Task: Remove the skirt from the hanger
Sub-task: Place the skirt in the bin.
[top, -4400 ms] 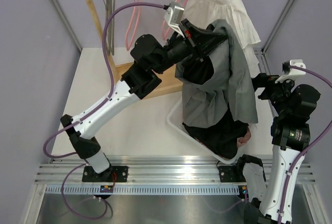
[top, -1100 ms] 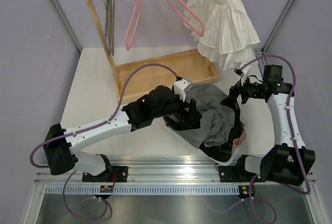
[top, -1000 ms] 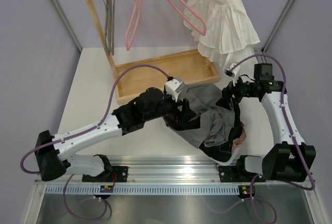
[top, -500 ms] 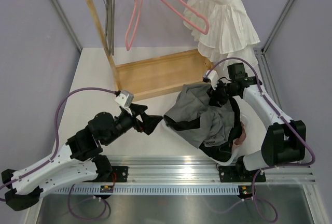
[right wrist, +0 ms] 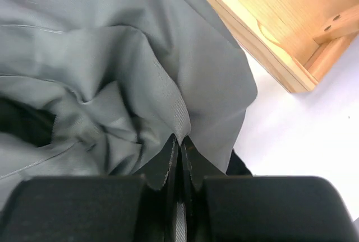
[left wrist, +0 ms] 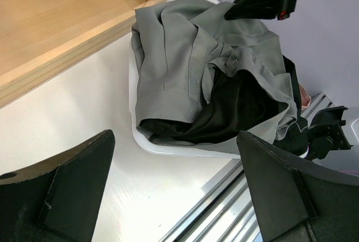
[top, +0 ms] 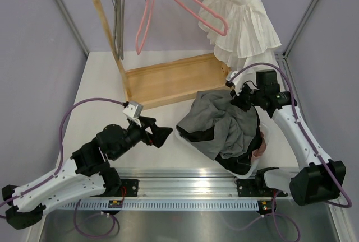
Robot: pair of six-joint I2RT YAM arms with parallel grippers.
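Note:
The grey skirt (top: 216, 120) lies crumpled over dark clothes in a white basket (top: 188, 138), off the pink hanger (top: 196, 9), which hangs bare and tilted on the rack. My right gripper (top: 238, 97) is at the skirt's far right edge. In the right wrist view it (right wrist: 180, 139) is shut on a raised fold of the grey skirt (right wrist: 112, 57). My left gripper (top: 160, 135) is high over the table, left of the basket and apart from it. The left wrist view shows it (left wrist: 174, 141) open and empty, facing the skirt (left wrist: 185, 68).
A wooden rack with a tray base (top: 168, 82) stands at the back. It carries a white frilled garment (top: 241, 21) at the right, another pink hanger (top: 143, 23) and grey hangers (top: 118, 23). A metal rail runs along the near edge.
My left gripper has let go of the skirt and pulled back left, away from the basket. My right gripper has come down onto the skirt and shut on a fold.

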